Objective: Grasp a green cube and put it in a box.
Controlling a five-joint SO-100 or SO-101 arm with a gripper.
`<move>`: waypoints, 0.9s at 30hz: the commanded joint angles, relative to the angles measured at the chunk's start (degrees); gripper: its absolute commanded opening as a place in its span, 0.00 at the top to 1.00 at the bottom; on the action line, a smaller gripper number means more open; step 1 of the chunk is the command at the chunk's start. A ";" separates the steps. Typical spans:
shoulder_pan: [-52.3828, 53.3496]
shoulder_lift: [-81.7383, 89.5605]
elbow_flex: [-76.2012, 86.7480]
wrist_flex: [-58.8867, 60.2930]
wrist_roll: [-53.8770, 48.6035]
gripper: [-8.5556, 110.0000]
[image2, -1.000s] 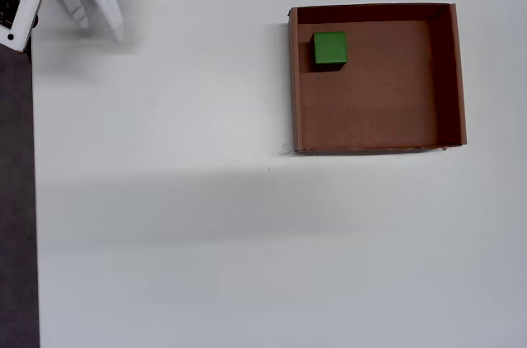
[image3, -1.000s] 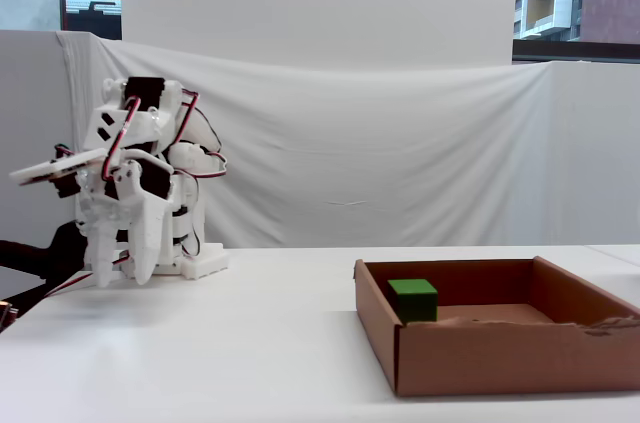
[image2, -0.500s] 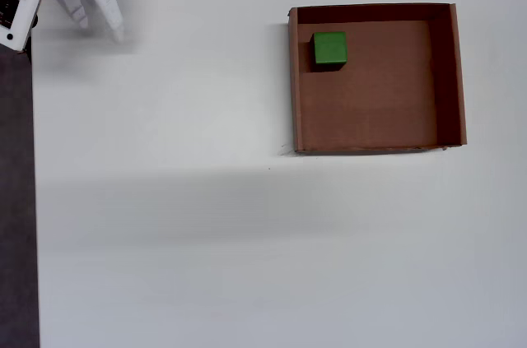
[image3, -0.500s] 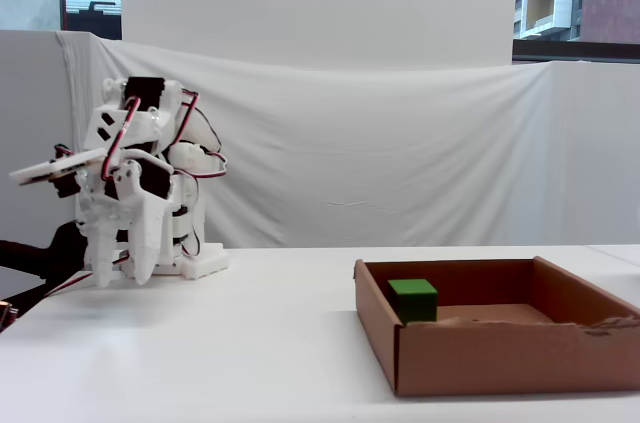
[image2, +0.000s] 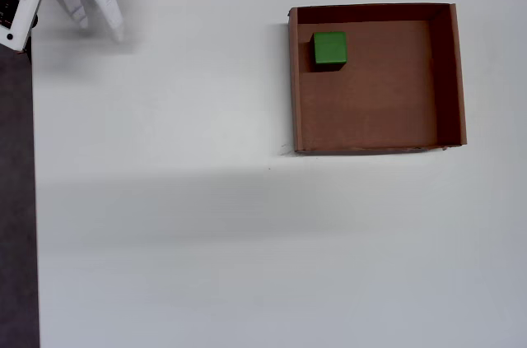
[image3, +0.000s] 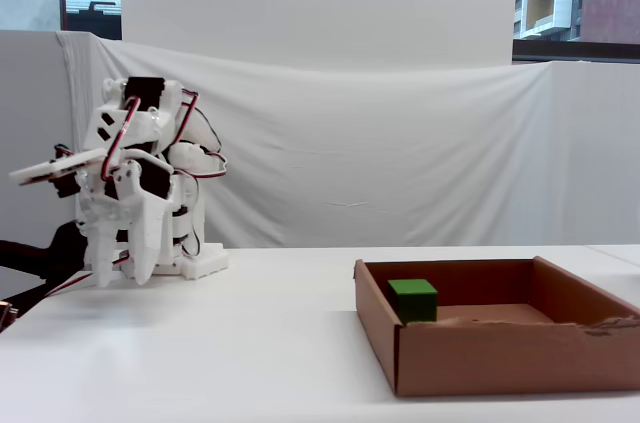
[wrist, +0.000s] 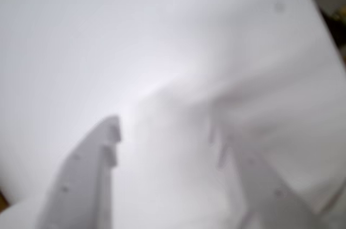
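Note:
The green cube (image2: 329, 48) sits on the floor of the brown cardboard box (image2: 294, 85), in its upper left corner in the overhead view. In the fixed view the cube (image3: 412, 299) shows inside the box (image3: 500, 358) near its left wall. My white gripper (image2: 99, 25) is folded back at the table's top left corner, far from the box. In the blurred wrist view its two fingers stand apart with nothing between them, so my gripper (wrist: 167, 137) is open and empty over white table. In the fixed view my gripper (image3: 122, 278) points down by the arm's base.
The white table (image2: 165, 200) stretches between the arm and the box. A dark strip (image2: 15, 200) marks the table's left edge in the overhead view. A white cloth backdrop (image3: 400, 143) hangs behind the table.

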 commanded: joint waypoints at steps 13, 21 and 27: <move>-0.53 0.26 -0.35 0.35 0.53 0.74; -0.53 0.26 -0.35 0.35 0.70 0.74; -0.53 0.26 -0.35 0.35 0.88 0.74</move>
